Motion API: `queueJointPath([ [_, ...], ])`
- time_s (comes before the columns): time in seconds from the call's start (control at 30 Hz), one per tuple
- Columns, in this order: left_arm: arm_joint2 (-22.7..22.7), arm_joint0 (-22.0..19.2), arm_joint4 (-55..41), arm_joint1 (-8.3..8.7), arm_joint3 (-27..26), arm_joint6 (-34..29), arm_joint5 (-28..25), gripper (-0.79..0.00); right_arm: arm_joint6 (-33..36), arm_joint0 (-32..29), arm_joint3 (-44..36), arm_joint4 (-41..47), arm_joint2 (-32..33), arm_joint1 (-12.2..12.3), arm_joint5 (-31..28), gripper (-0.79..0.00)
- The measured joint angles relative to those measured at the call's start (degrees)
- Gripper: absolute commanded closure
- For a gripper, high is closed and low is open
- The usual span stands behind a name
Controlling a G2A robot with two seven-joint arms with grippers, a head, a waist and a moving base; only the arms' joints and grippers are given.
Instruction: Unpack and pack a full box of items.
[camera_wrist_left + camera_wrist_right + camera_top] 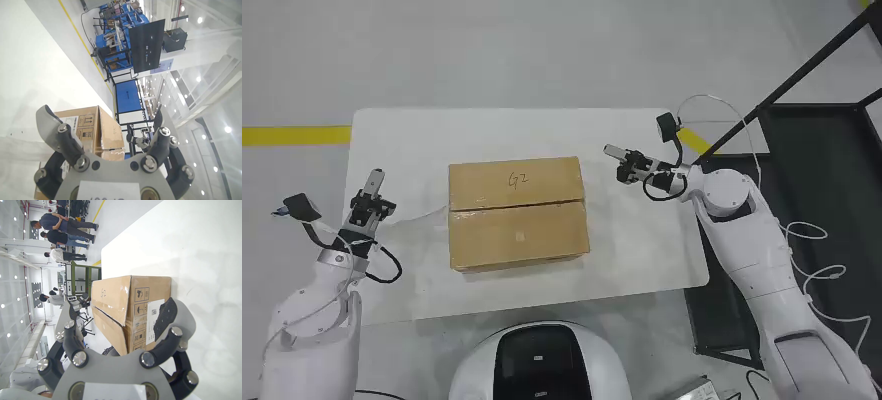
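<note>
Over the far half of the table (642,260), both arms sit wide of the box (517,213), one off each short end. Off the left end hangs the left gripper (373,190), fingers spread wide with nothing between them. The right gripper (616,163), out by the far right corner, is just as agape and empty, and neither touches cardboard. Between them the box lies square in the middle of the table with its flaps down, meeting in a seam along its length. From the right wrist view that seam looks parted, with scraps of clear tape at the end. If it's full, I'd guess it's heavy enough to stay put while a flap is lifted. Corrugated card is stiff at the corners, bendy along the flaps and slick where taped, so I'd take a flap by its seam edge, near an end. Bare table on either side leaves room for items. Past the right edge a dark rack (812,200) stands close, so swings there want care.
</note>
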Motion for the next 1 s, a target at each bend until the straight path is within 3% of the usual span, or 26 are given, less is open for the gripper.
queueJointPath([
  [0.5,-1.6,-7.6,-12.1,2.05,9.6,-24.3,-6.5,-0.785,0.0,0.0,0.0,0.0,0.0,0.0,0.0,-0.785],
  [1.0,-4.3,-14.1,-22.1,5.35,16.6,-55.1,-5.4,-0.785,0.0,0.0,0.0,0.0,0.0,0.0,0.0,-0.785],
])
